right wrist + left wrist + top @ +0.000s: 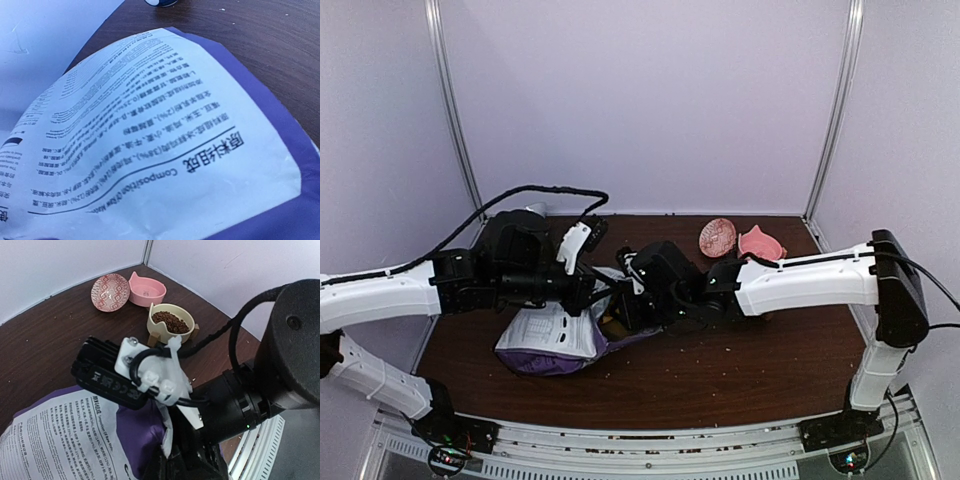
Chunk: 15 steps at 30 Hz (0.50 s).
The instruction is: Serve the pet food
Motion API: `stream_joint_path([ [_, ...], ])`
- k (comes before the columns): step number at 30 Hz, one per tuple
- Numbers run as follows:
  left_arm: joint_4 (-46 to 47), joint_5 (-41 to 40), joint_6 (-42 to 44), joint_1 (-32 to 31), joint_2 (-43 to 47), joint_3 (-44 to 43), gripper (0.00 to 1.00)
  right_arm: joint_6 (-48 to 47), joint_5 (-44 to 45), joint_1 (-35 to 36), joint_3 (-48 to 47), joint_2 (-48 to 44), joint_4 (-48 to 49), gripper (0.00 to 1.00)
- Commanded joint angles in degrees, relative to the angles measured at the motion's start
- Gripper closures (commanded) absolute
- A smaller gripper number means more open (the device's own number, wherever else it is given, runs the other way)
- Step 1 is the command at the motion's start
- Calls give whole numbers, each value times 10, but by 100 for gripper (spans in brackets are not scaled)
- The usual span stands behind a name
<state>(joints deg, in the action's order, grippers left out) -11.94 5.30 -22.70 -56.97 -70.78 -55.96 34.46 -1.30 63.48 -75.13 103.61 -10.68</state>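
Top view: both arms reach in to mid frame over a dark wood desk [780,360], meeting above a purple bag [552,345] that lies on its side, white printed panel up. The L gripper [583,292] and R gripper [620,308] sit among black wrist hardware at the bag's right end, and I can't tell if either is wide, narrow or holding anything. In the L wrist view, upper middle of the frame, the pet food [170,322] is a mound of dark brown kibble inside a pale yellow bowl [172,338]. A pink bowl [142,299] is just behind it and a red patterned bowl [110,291] is beside that, upper left. The R wrist view is nearly filled by the bag's white text panel w/ purple border; there's bare desk at upper right.
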Motion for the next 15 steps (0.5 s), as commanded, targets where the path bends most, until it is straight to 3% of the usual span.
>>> stream_joint_path([
  [1,83,34,-5,-2,-7,-24,100,18,-95,15,-9,41,97,96],
  [15,96,40,-2,-2,-14,-29,100,57,-293,17,56,29,243,96],
])
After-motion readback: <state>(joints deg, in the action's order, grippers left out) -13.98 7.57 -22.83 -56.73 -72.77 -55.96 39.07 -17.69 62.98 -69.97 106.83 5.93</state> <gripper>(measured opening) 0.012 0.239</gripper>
